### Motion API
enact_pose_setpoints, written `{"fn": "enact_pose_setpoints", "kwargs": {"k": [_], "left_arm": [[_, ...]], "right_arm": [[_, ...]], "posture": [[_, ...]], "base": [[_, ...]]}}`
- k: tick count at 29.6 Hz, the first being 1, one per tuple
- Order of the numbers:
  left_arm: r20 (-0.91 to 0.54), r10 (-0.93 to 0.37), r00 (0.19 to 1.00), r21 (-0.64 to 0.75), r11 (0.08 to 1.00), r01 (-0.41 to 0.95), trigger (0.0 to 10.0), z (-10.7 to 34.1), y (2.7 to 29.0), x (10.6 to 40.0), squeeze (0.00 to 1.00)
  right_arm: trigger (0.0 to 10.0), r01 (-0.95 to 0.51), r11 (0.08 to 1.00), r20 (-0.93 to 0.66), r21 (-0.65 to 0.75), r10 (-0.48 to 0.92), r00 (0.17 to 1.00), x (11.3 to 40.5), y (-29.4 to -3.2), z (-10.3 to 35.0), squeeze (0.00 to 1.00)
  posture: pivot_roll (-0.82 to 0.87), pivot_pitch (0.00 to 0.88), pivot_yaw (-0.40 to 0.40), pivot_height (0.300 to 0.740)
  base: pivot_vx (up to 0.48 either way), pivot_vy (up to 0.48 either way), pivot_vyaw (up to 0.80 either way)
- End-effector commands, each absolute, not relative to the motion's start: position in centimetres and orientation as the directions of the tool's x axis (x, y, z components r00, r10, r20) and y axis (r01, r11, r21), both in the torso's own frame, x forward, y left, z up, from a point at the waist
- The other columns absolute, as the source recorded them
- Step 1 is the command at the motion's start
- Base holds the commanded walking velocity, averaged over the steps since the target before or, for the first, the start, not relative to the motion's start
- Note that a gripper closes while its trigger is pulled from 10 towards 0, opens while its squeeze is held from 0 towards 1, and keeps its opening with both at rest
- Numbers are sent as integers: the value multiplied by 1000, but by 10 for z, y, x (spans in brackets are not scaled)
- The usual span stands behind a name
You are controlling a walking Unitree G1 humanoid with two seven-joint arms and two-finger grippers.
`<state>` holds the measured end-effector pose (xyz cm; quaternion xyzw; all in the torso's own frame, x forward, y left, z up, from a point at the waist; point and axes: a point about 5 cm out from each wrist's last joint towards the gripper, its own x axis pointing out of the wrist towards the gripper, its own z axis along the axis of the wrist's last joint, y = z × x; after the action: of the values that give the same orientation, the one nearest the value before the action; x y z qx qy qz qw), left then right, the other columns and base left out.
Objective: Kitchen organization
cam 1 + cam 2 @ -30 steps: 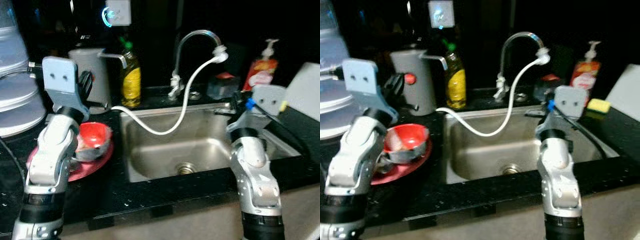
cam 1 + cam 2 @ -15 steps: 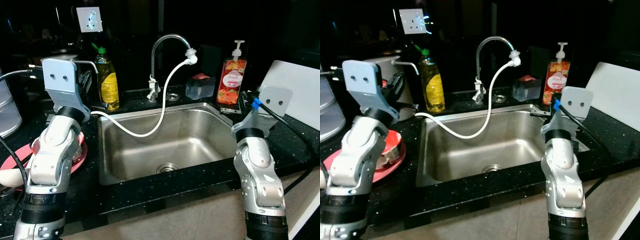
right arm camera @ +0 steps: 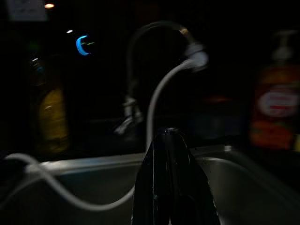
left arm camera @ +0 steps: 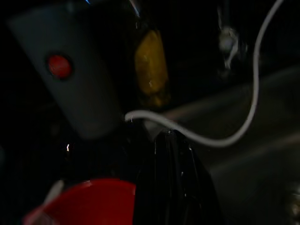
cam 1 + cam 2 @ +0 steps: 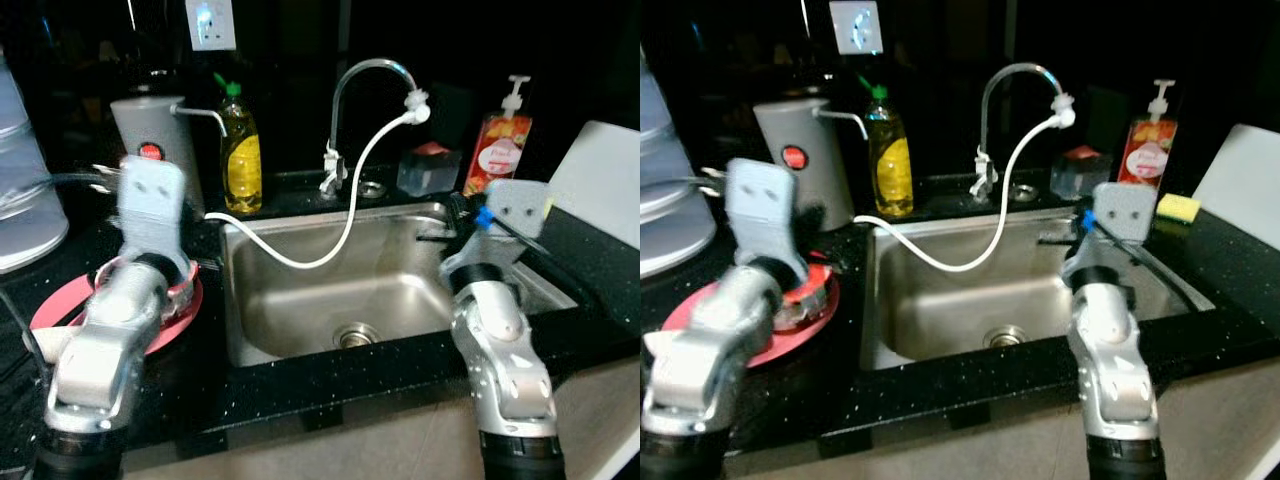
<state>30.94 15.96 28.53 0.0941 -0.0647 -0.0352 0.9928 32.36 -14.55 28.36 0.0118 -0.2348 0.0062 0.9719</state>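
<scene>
Nearest, the left gripper (image 4: 171, 187) hangs just above the glossy red plate (image 5: 60, 310) on the speckled black worktop (image 5: 300, 375), fingers pressed together, holding nothing. The right gripper (image 3: 172, 187), likewise closed and empty, hovers over the brushed steel sink (image 5: 400, 290). A careless reach could snag the limp white hose (image 5: 340, 225) looping from the curved tap (image 5: 365, 85), or topple the slim yellow bottle (image 5: 241, 155) and grey cylindrical water filter behind.
</scene>
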Motion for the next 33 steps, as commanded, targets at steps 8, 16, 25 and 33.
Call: {"fn": "enact_pose_setpoints", "kwargs": {"k": [8,16,25,33], "left_arm": [[45,57,997,227,972,-66,10000,266,163,302,0],[-36,27,999,271,962,-16,10000,277,186,309,0],[-102,-33,994,75,996,41,10000,279,179,307,0],[-44,-21,999,215,976,30,10000,291,182,307,1000]], "right_arm": [[10000,-53,998,464,14,41,885,332,-136,288,0],[10000,-52,999,459,11,41,888,334,-139,286,0],[10000,-50,999,463,13,38,885,337,-138,285,0],[10000,-49,999,463,11,39,886,338,-138,284,0]], "posture": [[-22,41,3,740],[-11,36,3,740],[-11,30,7,740],[-9,28,5,740]], "base": [[0,0,0],[0,0,0],[0,0,0],[0,0,0]]}}
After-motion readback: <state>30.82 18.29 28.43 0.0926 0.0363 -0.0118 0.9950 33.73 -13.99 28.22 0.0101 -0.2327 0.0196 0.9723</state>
